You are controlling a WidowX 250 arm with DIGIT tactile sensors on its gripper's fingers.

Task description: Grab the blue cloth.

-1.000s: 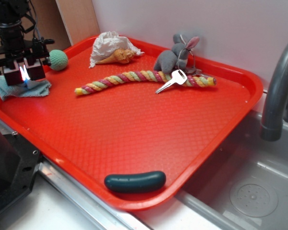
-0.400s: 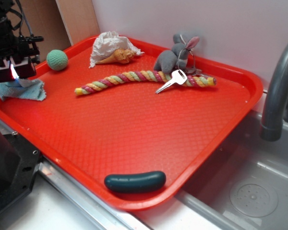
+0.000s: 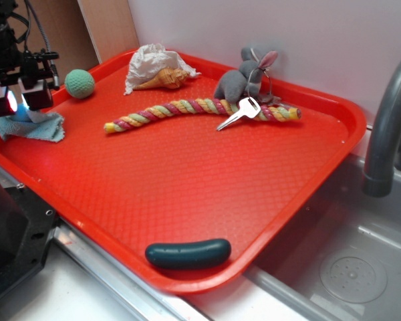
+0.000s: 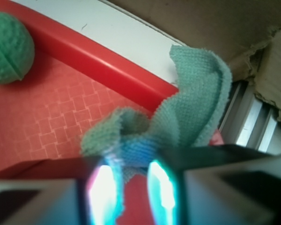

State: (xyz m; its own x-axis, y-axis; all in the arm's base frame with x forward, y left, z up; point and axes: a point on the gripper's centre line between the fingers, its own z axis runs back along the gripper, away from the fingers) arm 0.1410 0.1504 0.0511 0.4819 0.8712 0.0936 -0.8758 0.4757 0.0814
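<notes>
At the tray's far left edge: the gripper [image 3: 19, 101] hangs low, its glowing fingertips [image 4: 160, 190] pinched onto a fold of cloth in the wrist view.
Gripper state: clamped on the blue cloth [image 3: 28, 126], a ridge of fabric bunched up between the two pads.
Blue cloth: directly under and partly in front of the gripper, one end raised into the fingers, the rest slumped on the red tray [image 3: 187, 194] next to its raised rim; in the wrist view a flap stands up over the rim.
Just beyond the gripper: the green ball [image 3: 79, 83], near the cloth but not touching it, sitting against the tray's back edge.
Further out, along the back: a white cloth [image 3: 150, 60] bunched over a shell [image 3: 164, 81].
Out toward the middle: a braided rope [image 3: 187, 110] stretched across the tray, with a silver key [image 3: 239, 113] lying on its far end.
Behind the rope's far end: a grey plush toy [image 3: 244, 79] by the wall.
Well away, at the tray's near rim: a dark green pickle-shaped piece [image 3: 188, 253].
Farthest off: a grey faucet [image 3: 387, 127] over a sink [image 3: 341, 261].
</notes>
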